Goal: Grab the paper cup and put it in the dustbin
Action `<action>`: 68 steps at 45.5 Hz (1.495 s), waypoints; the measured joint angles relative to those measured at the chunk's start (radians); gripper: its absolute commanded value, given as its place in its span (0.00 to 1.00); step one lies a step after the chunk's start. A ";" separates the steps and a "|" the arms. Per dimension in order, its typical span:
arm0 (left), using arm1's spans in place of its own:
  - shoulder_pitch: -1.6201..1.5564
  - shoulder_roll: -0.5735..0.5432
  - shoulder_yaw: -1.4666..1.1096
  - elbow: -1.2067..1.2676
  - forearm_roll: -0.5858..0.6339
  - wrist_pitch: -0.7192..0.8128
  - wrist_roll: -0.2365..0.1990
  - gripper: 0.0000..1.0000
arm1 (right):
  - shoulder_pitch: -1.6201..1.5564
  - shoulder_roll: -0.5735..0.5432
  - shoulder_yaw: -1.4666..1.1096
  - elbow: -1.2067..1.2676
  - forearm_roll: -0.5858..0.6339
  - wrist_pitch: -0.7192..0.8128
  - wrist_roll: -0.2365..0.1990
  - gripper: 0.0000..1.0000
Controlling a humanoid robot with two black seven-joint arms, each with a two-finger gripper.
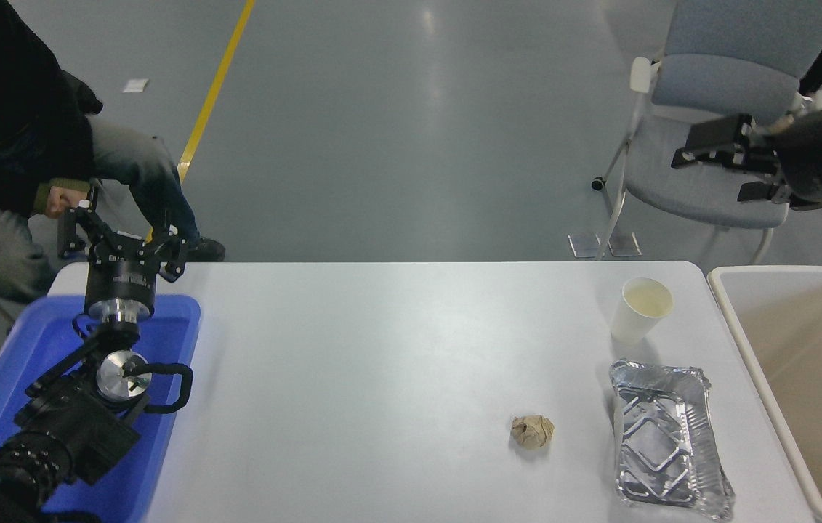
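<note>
Nothing done yet; the paper cup (641, 310) stands upright near the white table's (381, 363) far right corner, just beyond the foil tray (669, 439), untouched; small, white, tapered, cream inside, rolled rim. The dustbin (745, 349) waits at the table's right edge. The right gripper (716, 161) hovers high above, jaws spread apart, empty; the left gripper (123, 232) sits parked over the blue tub (171, 407), open too; grasp and drop remain.
</note>
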 measured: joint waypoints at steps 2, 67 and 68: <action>0.000 0.000 0.000 0.000 0.000 0.000 0.000 0.99 | 0.023 0.026 -0.021 0.020 -0.002 0.018 0.000 1.00; 0.000 0.000 0.001 0.000 0.000 0.000 0.000 0.99 | 0.056 0.099 -0.050 0.104 -0.231 0.373 0.007 1.00; 0.000 0.000 0.001 0.000 0.000 0.000 0.000 0.99 | 0.042 0.100 -0.041 0.090 -0.240 0.370 0.007 1.00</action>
